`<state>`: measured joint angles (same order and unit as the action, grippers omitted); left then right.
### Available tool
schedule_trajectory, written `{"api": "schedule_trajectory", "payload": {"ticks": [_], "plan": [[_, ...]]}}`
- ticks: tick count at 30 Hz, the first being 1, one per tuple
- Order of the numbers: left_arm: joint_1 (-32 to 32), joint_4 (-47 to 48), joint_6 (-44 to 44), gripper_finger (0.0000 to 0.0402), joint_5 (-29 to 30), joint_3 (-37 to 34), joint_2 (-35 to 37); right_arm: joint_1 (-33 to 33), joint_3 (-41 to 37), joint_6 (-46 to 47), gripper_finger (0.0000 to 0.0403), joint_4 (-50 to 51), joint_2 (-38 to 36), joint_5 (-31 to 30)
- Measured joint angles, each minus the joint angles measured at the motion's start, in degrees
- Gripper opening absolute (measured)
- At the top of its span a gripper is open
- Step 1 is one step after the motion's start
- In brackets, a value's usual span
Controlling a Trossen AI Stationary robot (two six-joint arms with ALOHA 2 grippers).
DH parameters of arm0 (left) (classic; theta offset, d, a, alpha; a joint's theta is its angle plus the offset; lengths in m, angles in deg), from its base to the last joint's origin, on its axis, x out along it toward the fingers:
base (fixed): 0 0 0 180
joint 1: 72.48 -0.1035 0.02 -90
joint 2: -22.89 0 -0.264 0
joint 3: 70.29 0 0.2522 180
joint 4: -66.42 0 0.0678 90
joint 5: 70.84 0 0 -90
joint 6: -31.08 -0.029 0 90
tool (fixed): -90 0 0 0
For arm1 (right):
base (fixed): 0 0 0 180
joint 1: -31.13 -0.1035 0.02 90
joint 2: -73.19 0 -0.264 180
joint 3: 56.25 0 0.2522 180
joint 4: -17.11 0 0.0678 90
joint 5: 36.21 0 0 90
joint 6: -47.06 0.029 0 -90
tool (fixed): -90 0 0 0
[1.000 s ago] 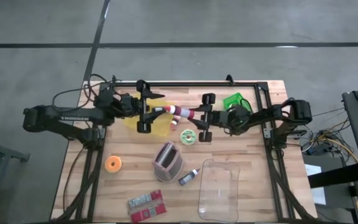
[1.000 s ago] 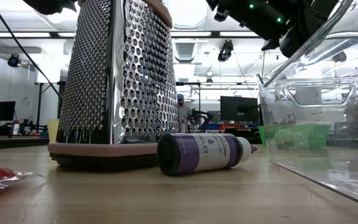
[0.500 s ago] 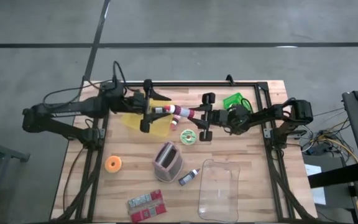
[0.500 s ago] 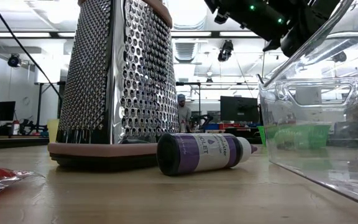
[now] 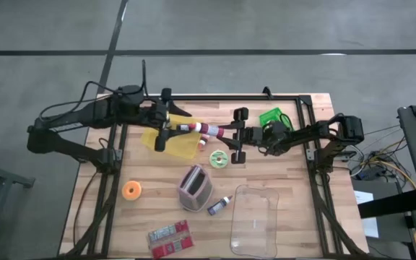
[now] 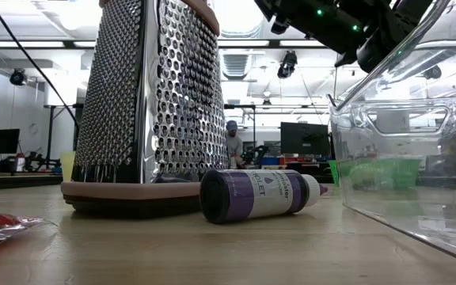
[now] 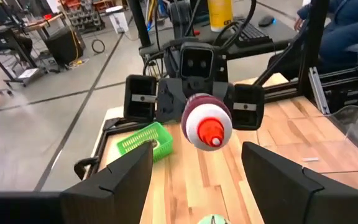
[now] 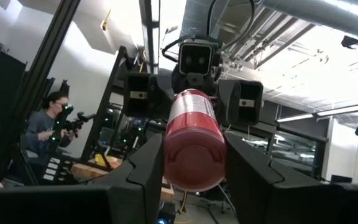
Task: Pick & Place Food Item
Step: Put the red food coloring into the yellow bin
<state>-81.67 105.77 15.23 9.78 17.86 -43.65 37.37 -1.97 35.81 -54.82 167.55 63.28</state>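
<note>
A red-and-white bottle [image 5: 209,130] hangs tilted nozzle-up above the table [image 5: 295,180], clamped at its base end by the right pincer [image 5: 235,135], whose fingers [image 8: 145,167] squeeze both sides of it. Its red nozzle points at the left pincer [image 5: 162,123], which faces it with fingers [image 7: 114,177] spread wide and nothing between them; the tip sits just short of that gap. By the look of it this is the hand-over stage: the bottle is lifted, not yet placed. The next move, in all likelihood, calls for the left pincer to slide around the nozzle end and close before the right one lets go, keeping the two arms in line so the bottle does not twist free.

Below the left pincer lies one yellow plate [image 5: 181,148]. Beside the right pincer sit one green basket [image 5: 271,116] and one green tape roll [image 5: 219,159]. Nearer the front edge, well away from both pincers: one grater [image 5: 194,188], one small purple bottle [image 5: 220,206], one clear tub [image 5: 256,219], one orange ring [image 5: 131,191] and one red packet [image 5: 170,237]. Two arms are at work. One person [image 8: 48,127] is visible in the room beyond the right pincer.
</note>
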Motion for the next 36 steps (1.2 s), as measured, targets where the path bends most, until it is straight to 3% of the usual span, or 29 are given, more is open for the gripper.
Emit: {"api": "schedule_trajectory", "payload": {"ticks": [20, 36], "plan": [[0.0, 4.5, -1.3, 0.0242, 0.2, 6.2, -6.4, 0.2, 0.0, 0.3, 0.0131, 2.5, 0.0, -0.4], [0.0, 4.7, -1.7, 0.018, 0.2, 6.1, -7.1, 0.2, 0.0, 0.3, 0.013, 2.6, 0.0, -0.6]]}}
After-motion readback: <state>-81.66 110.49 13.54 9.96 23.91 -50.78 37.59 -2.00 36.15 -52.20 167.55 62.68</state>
